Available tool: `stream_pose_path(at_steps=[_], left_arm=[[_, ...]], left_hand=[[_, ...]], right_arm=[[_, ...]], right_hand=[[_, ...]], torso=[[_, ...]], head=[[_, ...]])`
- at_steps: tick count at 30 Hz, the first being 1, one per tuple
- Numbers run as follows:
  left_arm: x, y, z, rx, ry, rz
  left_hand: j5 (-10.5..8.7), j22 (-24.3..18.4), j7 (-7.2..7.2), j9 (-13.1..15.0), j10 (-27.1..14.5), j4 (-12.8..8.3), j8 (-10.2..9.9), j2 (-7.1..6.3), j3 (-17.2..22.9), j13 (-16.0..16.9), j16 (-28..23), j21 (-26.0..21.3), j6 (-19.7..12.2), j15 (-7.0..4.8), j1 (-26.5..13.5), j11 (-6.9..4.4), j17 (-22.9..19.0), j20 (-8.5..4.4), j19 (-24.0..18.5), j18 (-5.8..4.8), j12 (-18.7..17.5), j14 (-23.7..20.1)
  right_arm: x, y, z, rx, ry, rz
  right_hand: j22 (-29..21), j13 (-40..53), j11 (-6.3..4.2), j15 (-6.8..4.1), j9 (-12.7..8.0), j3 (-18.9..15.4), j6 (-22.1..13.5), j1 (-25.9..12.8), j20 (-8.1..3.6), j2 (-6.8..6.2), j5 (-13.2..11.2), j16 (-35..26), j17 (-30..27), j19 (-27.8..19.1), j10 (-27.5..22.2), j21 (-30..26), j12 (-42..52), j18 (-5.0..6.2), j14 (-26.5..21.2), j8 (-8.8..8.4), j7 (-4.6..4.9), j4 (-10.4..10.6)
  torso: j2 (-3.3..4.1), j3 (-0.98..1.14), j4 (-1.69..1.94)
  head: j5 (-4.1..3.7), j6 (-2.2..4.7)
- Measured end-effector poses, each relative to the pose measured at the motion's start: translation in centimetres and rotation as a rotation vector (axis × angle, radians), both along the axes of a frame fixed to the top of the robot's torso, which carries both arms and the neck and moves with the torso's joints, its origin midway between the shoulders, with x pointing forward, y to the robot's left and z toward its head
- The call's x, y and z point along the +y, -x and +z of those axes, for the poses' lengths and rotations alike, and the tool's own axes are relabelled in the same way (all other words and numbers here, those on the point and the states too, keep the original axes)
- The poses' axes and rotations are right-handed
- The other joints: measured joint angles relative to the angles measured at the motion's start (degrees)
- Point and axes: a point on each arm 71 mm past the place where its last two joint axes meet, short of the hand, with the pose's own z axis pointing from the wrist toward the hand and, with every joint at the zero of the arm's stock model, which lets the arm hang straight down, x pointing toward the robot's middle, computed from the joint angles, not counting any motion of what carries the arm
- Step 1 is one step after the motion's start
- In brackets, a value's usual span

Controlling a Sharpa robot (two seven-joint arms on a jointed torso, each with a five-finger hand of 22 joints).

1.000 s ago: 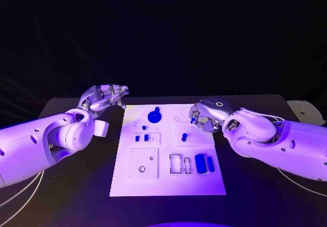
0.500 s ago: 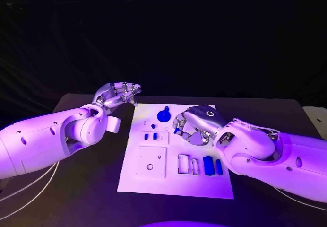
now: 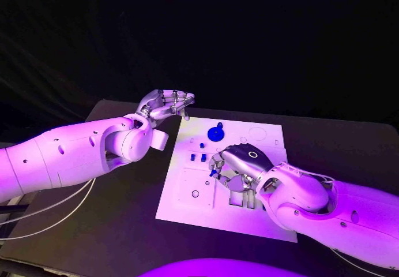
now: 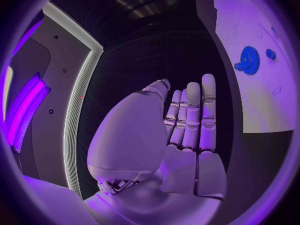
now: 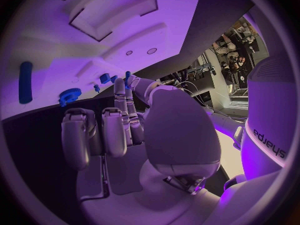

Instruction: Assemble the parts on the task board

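The white task board lies in the middle of the black table. A blue gear stands near its far edge, and three small blue pegs sit below it. My right hand hovers over the board's middle with its fingers curled in, and its fingertips pinch a small blue peg. The right wrist view shows that peg at the fingertips, with the gear beyond. My left hand is raised past the board's far left corner and holds nothing. In the left wrist view its fingers are straight.
A raised square plate with a hole sits at the board's near left. My right forearm covers the board's near right part. A long blue bar lies on the board. Bare black table lies left of the board.
The camera has shifted. My right hand has moved from the board's right edge to its middle, over the spot where a blue peg lay. My left hand has kept its place.
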Motion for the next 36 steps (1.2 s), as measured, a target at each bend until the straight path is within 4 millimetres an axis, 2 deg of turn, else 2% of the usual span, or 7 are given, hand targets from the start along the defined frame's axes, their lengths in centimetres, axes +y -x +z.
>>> stream_pose_path(at_steps=[7,14,36], left_arm=[[-0.3,0.0,0.0,0.002,0.002,-0.006],[-0.4,0.0,0.0,0.003,0.002,-0.008],[-0.4,0.0,0.0,0.006,0.001,-0.008]], left_hand=[[0.0,0.0,0.0,0.0,0.0,0.0,0.0,0.0,0.0,0.0,0.0,0.0,0.0,0.0,0.0,0.0,0.0,0.0,0.0,0.0,0.3,0.0],[0.0,0.0,0.0,0.0,0.0,0.0,0.0,0.0,0.0,0.0,0.0,0.0,0.0,0.0,0.0,0.0,0.0,0.0,0.0,0.0,0.3,0.0],[0.0,0.0,0.0,0.0,0.0,0.2,0.0,0.0,0.2,0.0,0.0,0.0,0.0,0.0,0.0,0.0,-0.1,0.0,0.0,0.0,0.3,0.0]], right_arm=[[0.7,0.2,-1.8,0.029,0.008,0.004],[0.9,0.1,-2.7,0.038,0.016,0.002],[1.5,-0.2,-3.3,0.025,0.048,0.014]], right_hand=[[0.0,0.0,0.0,0.0,0.1,0.0,0.0,0.0,0.0,0.0,0.0,0.0,0.0,0.0,0.0,0.0,0.0,-0.01,0.0,-0.11,0.0,0.0],[0.0,0.0,0.0,0.0,0.1,0.0,0.0,0.0,0.0,0.0,0.0,0.0,0.0,0.0,0.0,0.0,0.0,0.0,0.0,-0.12,0.0,0.0],[0.0,0.0,0.0,0.0,0.1,0.2,-0.2,0.0,0.0,0.02,0.0,0.0,-0.1,0.0,0.0,0.0,-0.2,0.0,0.0,-0.09,-0.01,0.2]], torso=[[0.04,0.03,0.03],[0.04,0.09,0.02],[0.04,0.07,-0.02]], head=[[0.57,-0.48],[0.86,-0.82],[1.19,-1.31]])
